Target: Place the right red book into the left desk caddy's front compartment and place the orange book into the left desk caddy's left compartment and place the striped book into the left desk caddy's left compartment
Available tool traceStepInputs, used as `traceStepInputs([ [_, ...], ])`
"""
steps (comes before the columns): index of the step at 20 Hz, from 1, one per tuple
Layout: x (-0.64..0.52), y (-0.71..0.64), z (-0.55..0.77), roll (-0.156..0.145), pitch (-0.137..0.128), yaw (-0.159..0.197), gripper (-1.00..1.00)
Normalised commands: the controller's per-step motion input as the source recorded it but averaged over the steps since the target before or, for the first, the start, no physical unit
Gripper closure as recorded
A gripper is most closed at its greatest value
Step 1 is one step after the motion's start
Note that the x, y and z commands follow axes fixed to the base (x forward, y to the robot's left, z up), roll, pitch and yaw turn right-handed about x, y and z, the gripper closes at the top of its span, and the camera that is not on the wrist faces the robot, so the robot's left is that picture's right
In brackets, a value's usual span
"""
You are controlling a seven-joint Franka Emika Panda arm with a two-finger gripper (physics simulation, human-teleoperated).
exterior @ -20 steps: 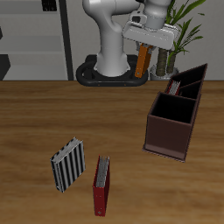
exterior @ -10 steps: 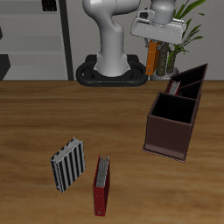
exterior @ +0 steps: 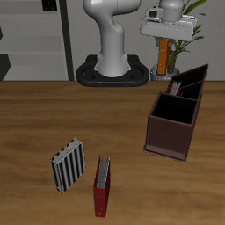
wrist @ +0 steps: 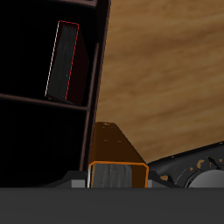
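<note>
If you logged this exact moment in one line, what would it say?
end effector: shut on small orange-brown hardback book, aloft | near-black open-topped caddy: bright-red book inside | black-and-white striped book: on table

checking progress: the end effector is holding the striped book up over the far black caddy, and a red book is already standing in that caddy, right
Not quite: the end effector holds the orange book, as the exterior view shows. The striped book lies on the table near its front edge. The rest stands: a red book is in the left desk caddy.

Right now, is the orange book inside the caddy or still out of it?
Out. The orange book hangs from the gripper above the left desk caddy, not lowered in.
</note>
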Motion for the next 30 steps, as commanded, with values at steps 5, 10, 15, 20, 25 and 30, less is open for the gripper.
traceStepInputs([
  [5,0.08,0.20,0.06,0.037,0.010,-0.015,1.00],
  [10,0.11,0.17,0.11,0.028,0.002,-0.010,1.00],
  [15,0.12,0.29,0.14,0.046,-0.004,-0.017,1.00],
  [20,0.13,0.17,0.06,0.028,0.002,-0.031,1.00],
  [25,0.23,0.14,-0.03,0.034,0.021,-0.041,1.00],
  [30,0.17,0.11,-0.08,0.030,0.026,-0.044,1.00],
])
